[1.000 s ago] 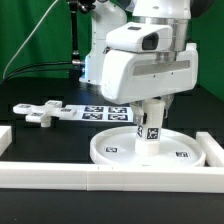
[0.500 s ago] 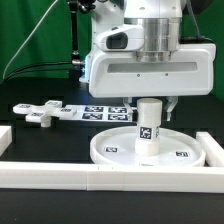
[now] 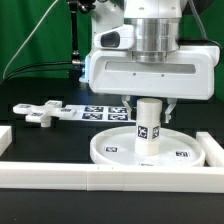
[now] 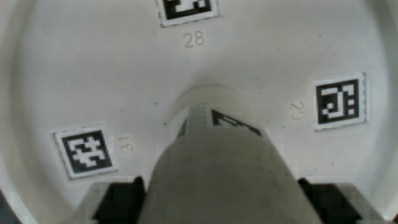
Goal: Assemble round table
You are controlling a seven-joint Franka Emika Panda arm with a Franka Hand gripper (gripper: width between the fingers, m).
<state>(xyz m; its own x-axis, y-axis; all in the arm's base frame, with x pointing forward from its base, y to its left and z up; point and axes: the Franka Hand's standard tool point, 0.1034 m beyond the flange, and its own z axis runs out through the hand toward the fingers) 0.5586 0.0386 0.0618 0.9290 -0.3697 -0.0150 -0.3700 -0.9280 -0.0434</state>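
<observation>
The large round rimmed disc (image 3: 150, 150) lies flat on the black table near the front bar. The short cylindrical leg (image 3: 148, 125) stands upright on the disc's middle, tags on its side. My gripper (image 3: 148, 103) is straight above it, shut on the leg's top. In the wrist view the leg (image 4: 222, 165) runs down to the disc (image 4: 107, 80), and the dark fingers (image 4: 121, 200) press on both sides of it. The cross-shaped piece (image 3: 37, 113) lies flat on the table at the exterior view's left, apart from the disc.
The marker board (image 3: 90, 111) lies behind the disc. A long white border bar (image 3: 100, 179) runs along the front, with short bars at the left (image 3: 5, 134) and right (image 3: 214, 147) ends. A green curtain hangs behind.
The wrist has turned about the upright leg, from a slanted pose one second ago to square-on now. The leg has stayed upright on the disc.
</observation>
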